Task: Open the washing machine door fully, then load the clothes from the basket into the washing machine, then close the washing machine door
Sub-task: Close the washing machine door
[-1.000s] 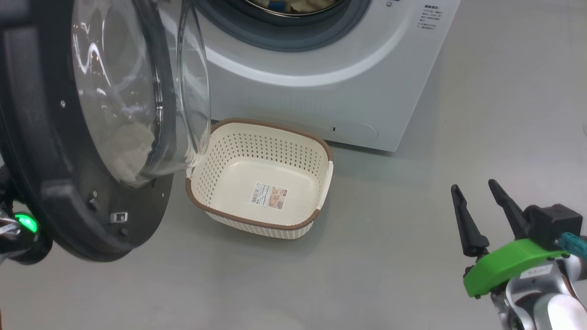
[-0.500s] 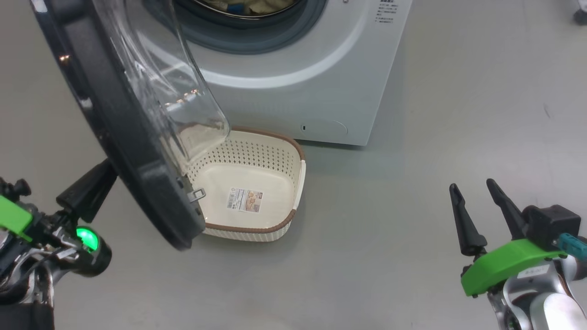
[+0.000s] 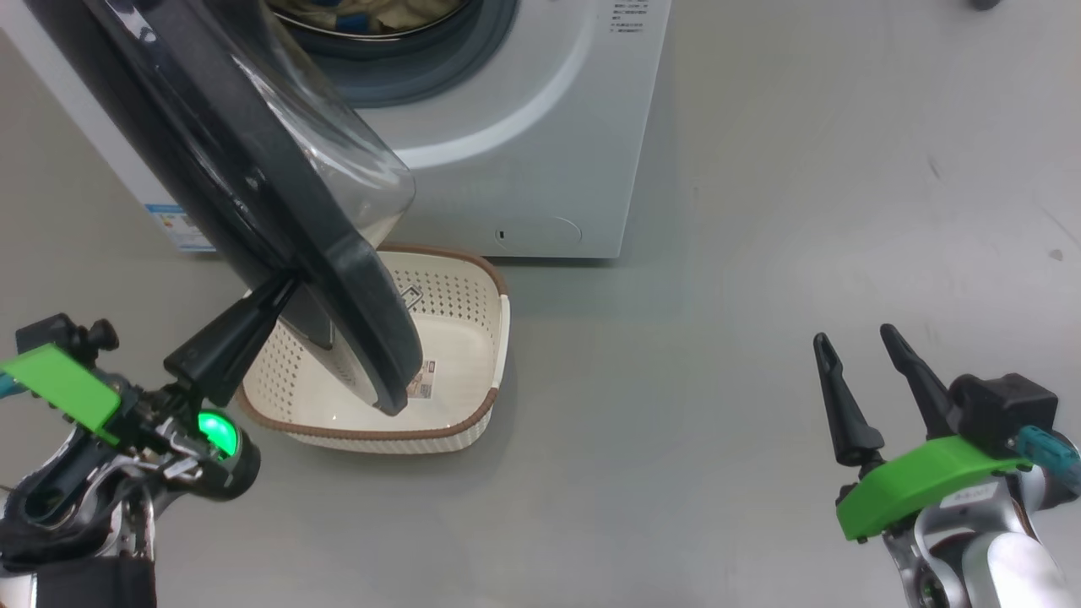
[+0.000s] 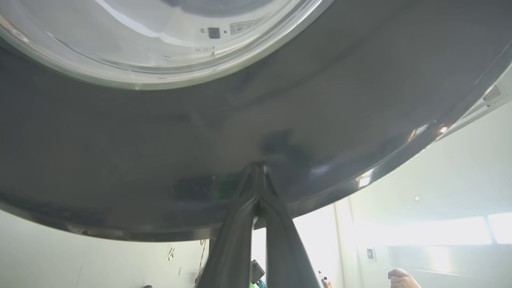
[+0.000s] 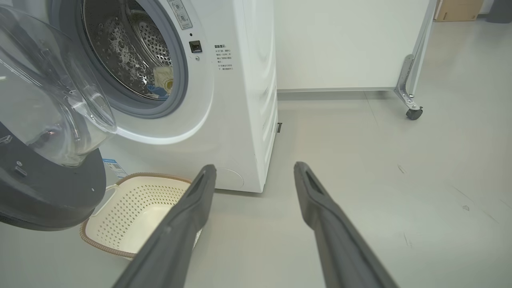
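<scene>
Evidently at the closing step, the left gripper [image 3: 274, 295] has its fingers pinched together on nothing and presses their tips against the outer black rim of the door [image 3: 355, 295]. A good push would follow the door's arc toward the porthole, square and steady, so the tips do not skid. The empty basket [image 3: 460, 295] sits on the floor at the front foot of the washing machine [image 3: 540, 127], the clothes [image 5: 164, 82] lie inside the drum, and the right gripper [image 3: 853, 338] hangs spread wide, touching nothing.

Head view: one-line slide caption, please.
Left gripper, jaws shut, tips on the washing machine door, angled over the empty basket; clothes inside; right gripper open.
</scene>
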